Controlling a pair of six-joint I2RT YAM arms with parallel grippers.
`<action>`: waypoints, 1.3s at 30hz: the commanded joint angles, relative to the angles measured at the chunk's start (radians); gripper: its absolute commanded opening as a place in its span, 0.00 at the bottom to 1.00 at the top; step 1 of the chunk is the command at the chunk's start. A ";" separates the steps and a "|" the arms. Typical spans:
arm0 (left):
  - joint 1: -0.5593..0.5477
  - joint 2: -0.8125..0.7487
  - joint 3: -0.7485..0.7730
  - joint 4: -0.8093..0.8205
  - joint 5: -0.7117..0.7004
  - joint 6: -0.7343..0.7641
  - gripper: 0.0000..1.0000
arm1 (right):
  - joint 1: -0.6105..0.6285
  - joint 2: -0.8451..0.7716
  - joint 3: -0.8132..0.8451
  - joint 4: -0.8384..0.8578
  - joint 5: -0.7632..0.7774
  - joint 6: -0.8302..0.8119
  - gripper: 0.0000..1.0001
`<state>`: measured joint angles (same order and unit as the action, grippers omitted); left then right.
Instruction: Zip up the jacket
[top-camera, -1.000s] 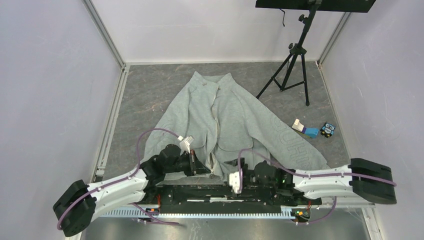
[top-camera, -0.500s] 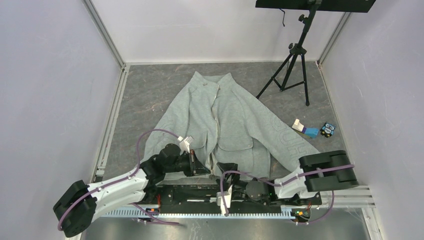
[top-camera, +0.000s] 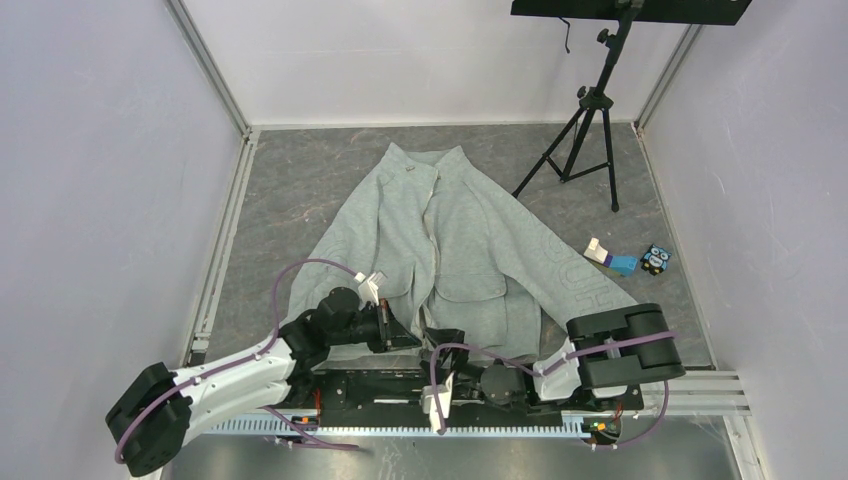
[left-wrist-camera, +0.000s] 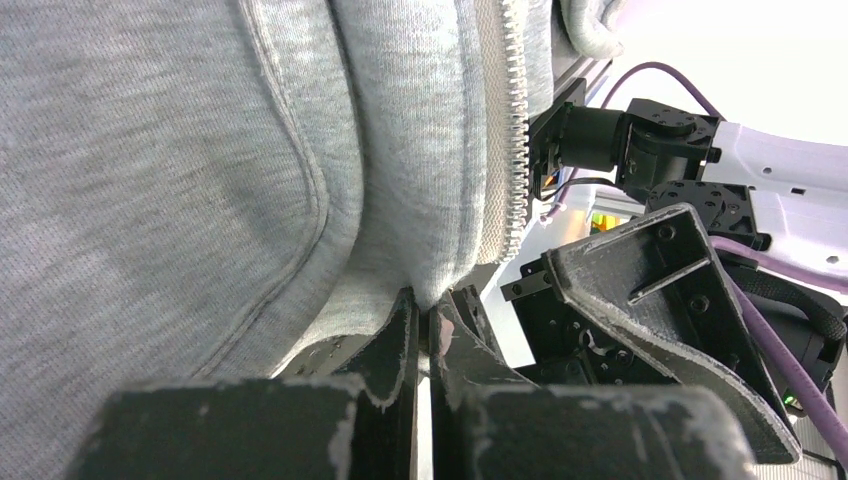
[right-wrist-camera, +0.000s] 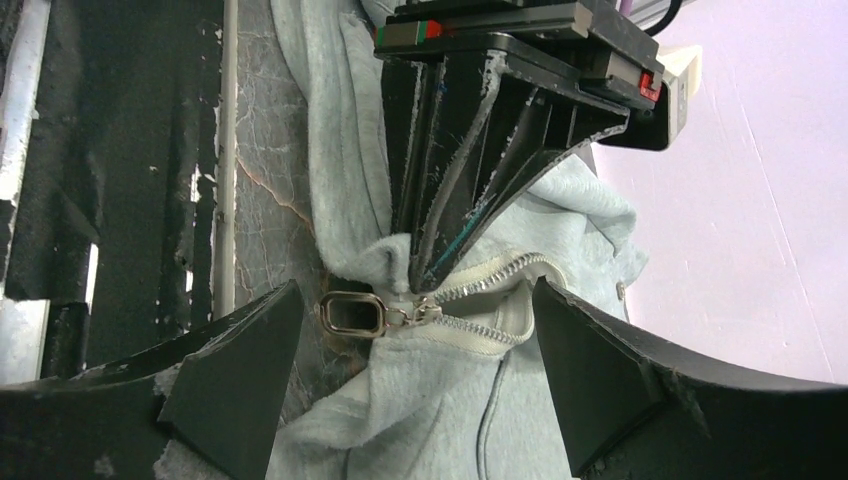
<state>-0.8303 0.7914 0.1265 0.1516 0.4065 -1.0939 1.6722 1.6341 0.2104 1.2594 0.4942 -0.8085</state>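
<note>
The light grey fleece jacket (top-camera: 470, 240) lies spread on the table, collar at the far end, its pale zipper open down the middle. My left gripper (top-camera: 398, 330) is shut on the hem just left of the zipper's bottom; the left wrist view shows its fingers (left-wrist-camera: 405, 330) pinching grey fabric beside the zipper teeth (left-wrist-camera: 515, 150). My right gripper (top-camera: 447, 340) is open, its jaws wide on either side of the zipper's bottom end. In the right wrist view (right-wrist-camera: 415, 300) the metal ring pull (right-wrist-camera: 350, 315) lies between the jaws, untouched, with the left gripper (right-wrist-camera: 470, 150) just behind it.
A black tripod (top-camera: 585, 130) stands at the far right. Small coloured blocks (top-camera: 612, 258) and a patterned cube (top-camera: 655, 258) lie right of the jacket. The black mounting rail (top-camera: 400, 385) runs along the near edge. White walls close in on three sides.
The right arm folded back, and its gripper swung left to the bottom of the zipper. The left gripper has held its grip on the hem without moving.
</note>
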 joint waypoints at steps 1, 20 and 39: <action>0.002 -0.014 0.026 0.003 0.069 -0.036 0.02 | 0.008 0.036 0.044 0.071 -0.008 0.020 0.91; 0.002 -0.011 0.020 0.005 0.066 -0.041 0.02 | -0.014 0.072 0.042 0.151 0.091 0.015 0.90; 0.002 -0.002 0.024 0.003 0.066 -0.037 0.02 | -0.012 -0.019 -0.030 0.092 0.101 0.076 0.79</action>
<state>-0.8265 0.7872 0.1265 0.1509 0.4213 -1.0966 1.6604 1.6299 0.1871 1.3151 0.5812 -0.7559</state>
